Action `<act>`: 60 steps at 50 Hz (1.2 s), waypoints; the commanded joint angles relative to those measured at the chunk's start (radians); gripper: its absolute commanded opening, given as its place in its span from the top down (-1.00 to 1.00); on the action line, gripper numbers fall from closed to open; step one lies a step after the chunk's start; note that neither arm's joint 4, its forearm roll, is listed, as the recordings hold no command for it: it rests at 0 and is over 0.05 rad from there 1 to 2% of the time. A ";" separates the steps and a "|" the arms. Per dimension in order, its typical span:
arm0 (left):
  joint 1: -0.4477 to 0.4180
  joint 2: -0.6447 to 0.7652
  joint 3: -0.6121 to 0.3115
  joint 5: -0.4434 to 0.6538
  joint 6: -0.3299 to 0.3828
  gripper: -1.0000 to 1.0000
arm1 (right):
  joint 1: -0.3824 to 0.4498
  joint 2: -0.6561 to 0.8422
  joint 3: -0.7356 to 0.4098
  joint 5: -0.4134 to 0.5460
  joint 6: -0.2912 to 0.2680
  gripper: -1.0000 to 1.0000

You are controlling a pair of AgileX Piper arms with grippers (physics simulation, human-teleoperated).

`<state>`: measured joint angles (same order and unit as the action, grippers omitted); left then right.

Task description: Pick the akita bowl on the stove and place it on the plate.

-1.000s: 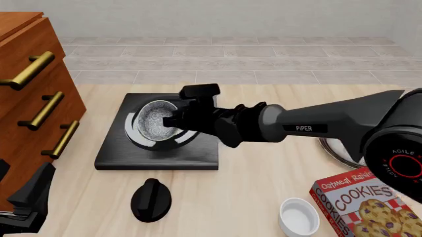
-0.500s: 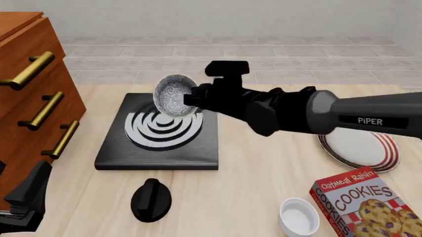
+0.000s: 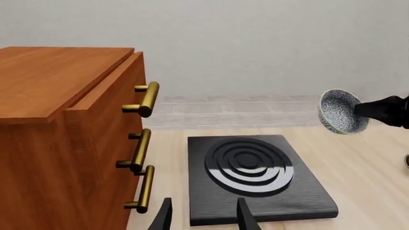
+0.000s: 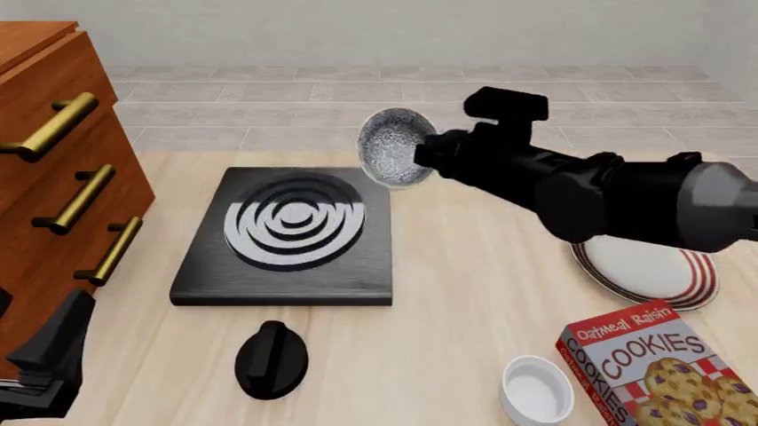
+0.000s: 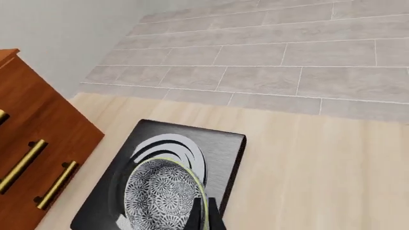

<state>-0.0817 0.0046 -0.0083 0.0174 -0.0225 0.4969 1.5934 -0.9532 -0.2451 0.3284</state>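
Note:
The akita bowl (image 4: 395,146) hangs tilted on its side in the air, past the stove's far right corner, with my right gripper (image 4: 420,154) shut on its rim. Its patterned dark outside shows in the left wrist view (image 3: 342,112) and the right wrist view (image 5: 162,195), where the fingers (image 5: 203,216) pinch its edge. The black stove (image 4: 284,238) with silver rings lies bare below and to the left. The red-striped plate (image 4: 649,273) sits at the right, partly hidden by the right arm. My left gripper (image 3: 203,218) is open and empty near the stove's front edge (image 3: 255,211).
A wooden cabinet (image 4: 59,177) with brass handles stands at the left. A black knob (image 4: 272,358) lies in front of the stove. A plain white small bowl (image 4: 537,390) and a cookie box (image 4: 659,371) sit at the front right.
The right gripper lifted the akita bowl off the stove and carried it up and to the right. The left arm has stayed still.

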 commanded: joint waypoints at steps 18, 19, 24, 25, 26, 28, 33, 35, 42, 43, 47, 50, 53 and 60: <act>0.000 -0.001 0.005 -0.001 0.011 -1.00 | -0.274 -0.255 0.248 -0.031 0.037 1.00; 0.000 0.000 0.005 -0.001 0.012 -1.00 | -0.274 -0.261 0.255 -0.032 0.036 1.00; 0.001 0.000 0.005 -0.001 0.015 -1.00 | -0.320 -0.329 0.311 -0.024 0.047 1.00; 0.000 0.000 0.006 -0.001 0.015 -1.00 | -0.331 -0.346 0.324 -0.019 0.045 1.00; -0.001 0.000 0.006 -0.001 0.016 -1.00 | -0.338 -0.361 0.333 -0.014 0.043 1.00; -0.002 0.000 0.007 -0.001 0.018 -1.00 | -0.355 -0.388 0.349 -0.001 0.039 1.00; -0.002 0.001 0.007 -0.002 0.018 -1.00 | -0.387 -0.439 0.381 0.019 0.035 1.00; -0.003 0.000 0.007 -0.002 0.018 -1.00 | -0.400 -0.457 0.391 0.032 0.037 1.00; -0.004 -0.001 0.004 0.000 0.019 -1.00 | -0.462 -0.527 0.420 0.089 0.026 1.00; -0.005 -0.001 0.005 0.000 0.018 -1.00 | -0.469 -0.541 0.425 0.100 0.027 1.00; -0.012 -0.002 0.005 0.000 0.022 -1.00 | -0.505 -0.577 0.438 0.130 0.025 1.00; -0.018 -0.001 0.005 0.001 0.025 -1.00 | -0.520 -0.612 0.435 0.176 0.014 1.00; -0.020 -0.002 0.005 0.000 0.027 -1.00 | -0.560 -0.638 0.425 0.214 0.005 1.00; -0.017 -0.002 0.002 0.002 0.023 -1.00 | -0.625 -0.670 0.422 0.299 -0.025 1.00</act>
<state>-0.0963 0.0036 -0.0031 0.0177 0.0009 -0.0371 0.9986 -0.5316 -0.0530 0.3268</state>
